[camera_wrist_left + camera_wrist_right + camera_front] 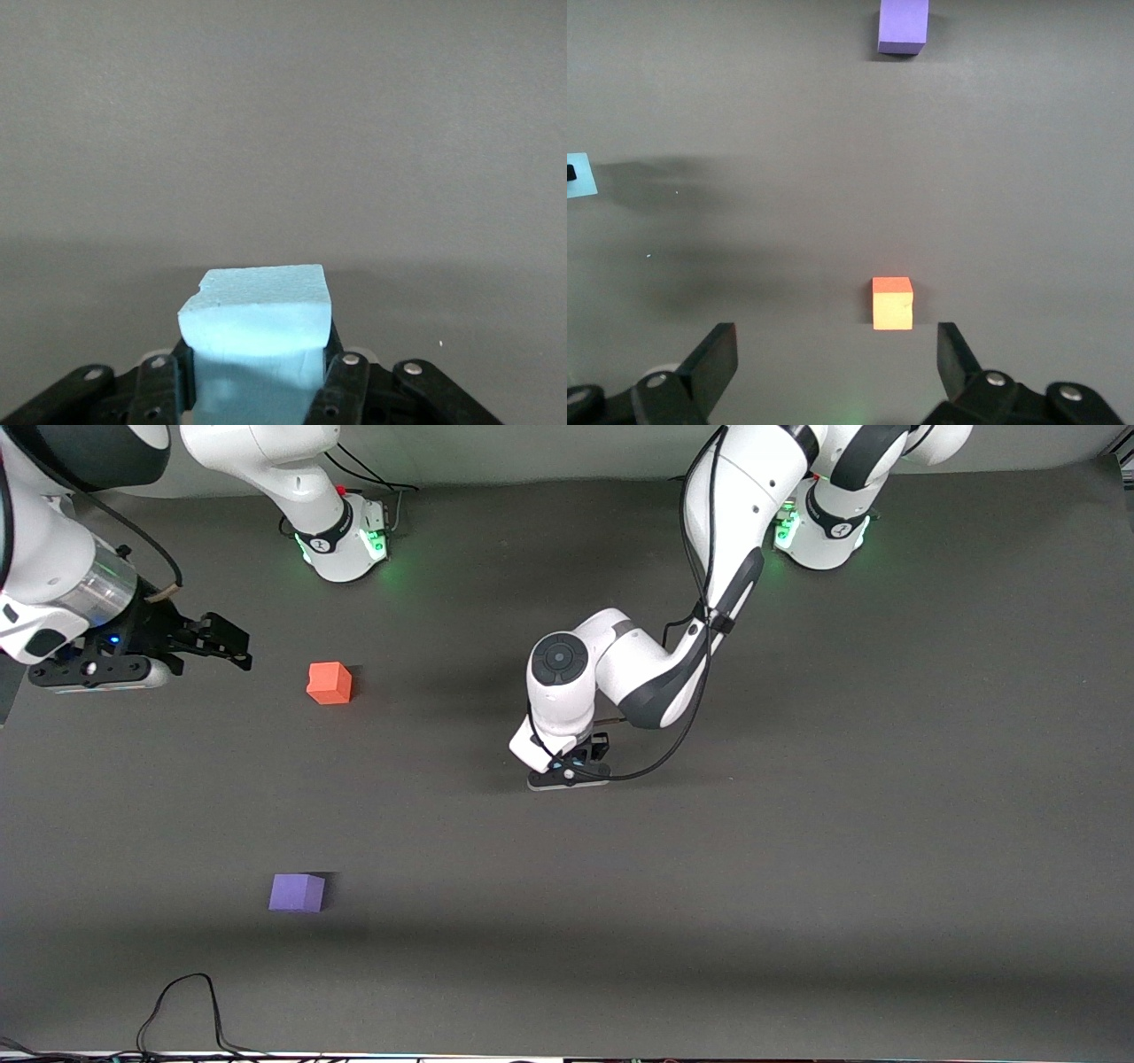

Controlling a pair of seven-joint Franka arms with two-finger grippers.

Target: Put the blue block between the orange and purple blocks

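The blue block (257, 310) sits between the fingers of my left gripper (259, 361), which is shut on it. In the front view this gripper (569, 773) is low over the middle of the table and hides the block. An edge of the blue block shows in the right wrist view (578, 174). The orange block (330, 683) lies toward the right arm's end, and the purple block (297, 892) lies nearer the front camera than it. Both show in the right wrist view, orange (892, 304) and purple (903, 25). My right gripper (232, 646) is open and empty beside the orange block, which lies past its fingertips (718, 350).
A dark grey mat (797, 868) covers the table. A black cable (186, 1005) loops at the mat's front edge toward the right arm's end. The two arm bases (345, 540) stand along the back edge.
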